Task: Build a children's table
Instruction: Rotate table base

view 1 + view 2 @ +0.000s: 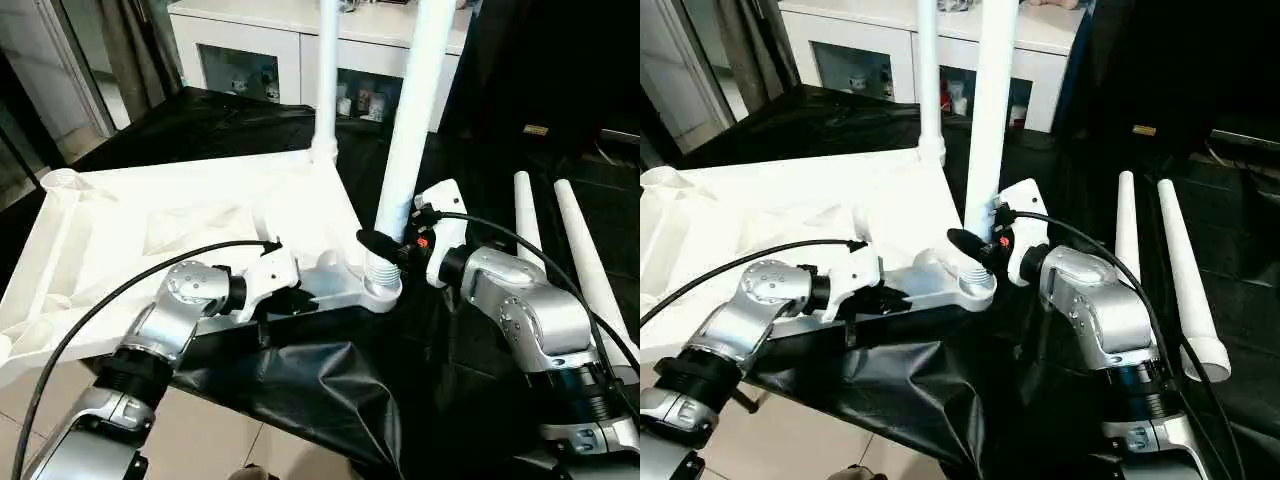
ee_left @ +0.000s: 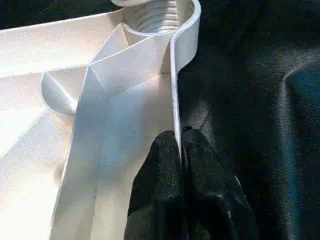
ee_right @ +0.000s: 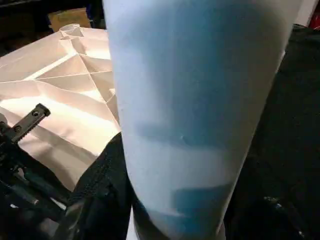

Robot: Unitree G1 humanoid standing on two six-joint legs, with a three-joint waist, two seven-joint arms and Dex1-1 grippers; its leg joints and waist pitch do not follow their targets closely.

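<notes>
Nearest us, our left gripper (image 2: 179, 150) pinches the thin rim of the ribbed white tabletop (image 1: 150, 230), which lies upside down on black sheeting (image 1: 300, 390). Our right gripper (image 1: 385, 248) clamps the smooth tapered leg (image 1: 410, 120) at its threaded socket (image 1: 380, 285); tilting risks cross-threading.

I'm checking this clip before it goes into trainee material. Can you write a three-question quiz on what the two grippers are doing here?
1. True or false: the left gripper is pinching the tabletop rim.
2. How many legs lie loose on the black cloth? A) none B) two C) four
3. Fill in: the right gripper grips the near upright leg just above its ____ end, which sits in the corner socket.

Key: 1 true. 2 B: two loose legs lie to the robot's right, and a far leg already stands in another corner. 3 threaded.
</notes>
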